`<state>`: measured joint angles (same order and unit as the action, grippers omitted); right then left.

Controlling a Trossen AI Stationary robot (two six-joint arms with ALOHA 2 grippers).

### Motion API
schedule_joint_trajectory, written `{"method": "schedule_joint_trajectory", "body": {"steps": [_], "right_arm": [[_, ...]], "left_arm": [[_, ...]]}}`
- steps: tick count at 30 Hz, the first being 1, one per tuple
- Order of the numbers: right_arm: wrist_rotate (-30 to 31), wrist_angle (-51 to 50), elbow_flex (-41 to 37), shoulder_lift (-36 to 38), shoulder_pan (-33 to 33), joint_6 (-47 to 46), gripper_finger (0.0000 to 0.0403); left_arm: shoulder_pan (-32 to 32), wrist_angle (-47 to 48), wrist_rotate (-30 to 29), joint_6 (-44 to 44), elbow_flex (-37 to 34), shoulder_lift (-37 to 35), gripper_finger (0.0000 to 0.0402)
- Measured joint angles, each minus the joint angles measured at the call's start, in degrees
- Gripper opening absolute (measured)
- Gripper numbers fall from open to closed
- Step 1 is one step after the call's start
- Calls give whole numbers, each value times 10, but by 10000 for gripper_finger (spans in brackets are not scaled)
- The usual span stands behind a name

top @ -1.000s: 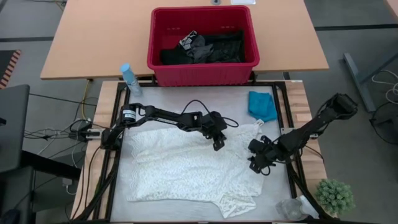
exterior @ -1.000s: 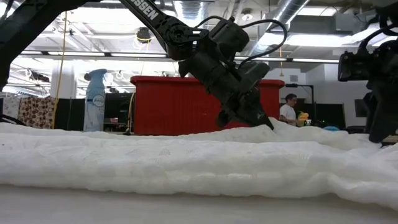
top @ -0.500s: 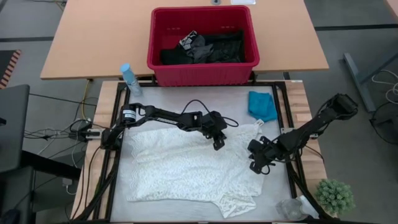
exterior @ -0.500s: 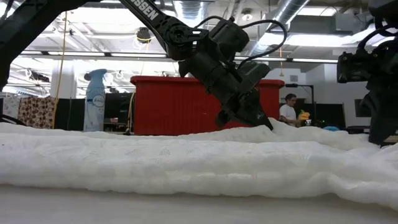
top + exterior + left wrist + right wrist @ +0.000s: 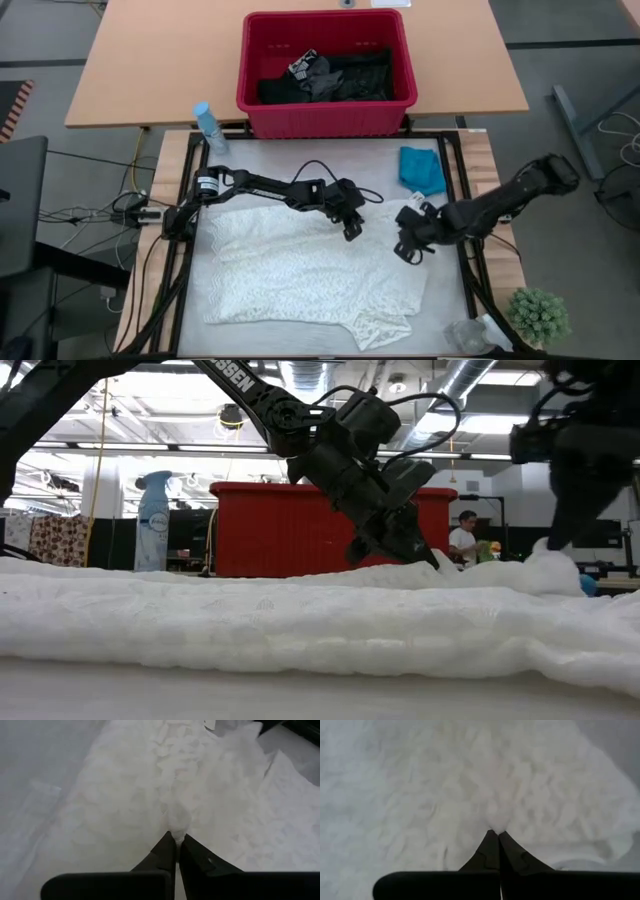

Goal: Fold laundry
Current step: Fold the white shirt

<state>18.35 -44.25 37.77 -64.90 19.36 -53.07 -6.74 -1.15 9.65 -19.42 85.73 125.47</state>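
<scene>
Right arm has swung in since a second ago, dragging its corner of the white lacy garment point(image 5: 300, 265) up and toward the middle, so that strap end now sits bunched and raised off the desk point(image 5: 265, 158). Left arm hasn't budged.

Going left to right: the left pincer point(image 5: 350, 226) is pressed together on a fold of the white garment along its top edge, with most of the cloth spread flat below and to the left of it. The wrist view shows a little peak of fabric nipped right at the fingertips. The right pincer point(image 5: 406, 245) sits just to the right of that one, also pinching a ridge of the same fabric, with a lifted lump of it hanging under the tips in the low view.

Handling-wise, I'd say this thing is super light and floppy, zero stiffness, and the open lace probably snags or stretches if yanked. Best bet is grabbing at hems or strap ends, not mid-panel.

A small teal garment point(image 5: 422, 170) lies just beyond the right pincer, untouched. Dark clothes are still piled in the red basket point(image 5: 325, 105) on the wooden desk behind. Grey mat surface, a spray bottle point(image 5: 209, 126) past the left arm, a little plant point(image 5: 538, 313) at the near right corner. Big open workshop room behind, a person far off.
</scene>
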Motion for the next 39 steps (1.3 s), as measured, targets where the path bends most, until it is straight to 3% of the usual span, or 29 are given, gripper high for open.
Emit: {"method": "schedule_joint_trajectory", "body": {"steps": [14, 27, 39], "right_arm": [[-4, 2, 0, 0, -80, 99, 12], [-5, 44, 0, 0, -119, 161, 12], [-11, 45, 0, 0, -166, 214, 12]], "left_arm": [[0, 3, -13, -57, 0, -3, 2], [2, 31, -45, -32, 1, -47, 0], [23, 67, -142, -27, 1, -46, 0]]}}
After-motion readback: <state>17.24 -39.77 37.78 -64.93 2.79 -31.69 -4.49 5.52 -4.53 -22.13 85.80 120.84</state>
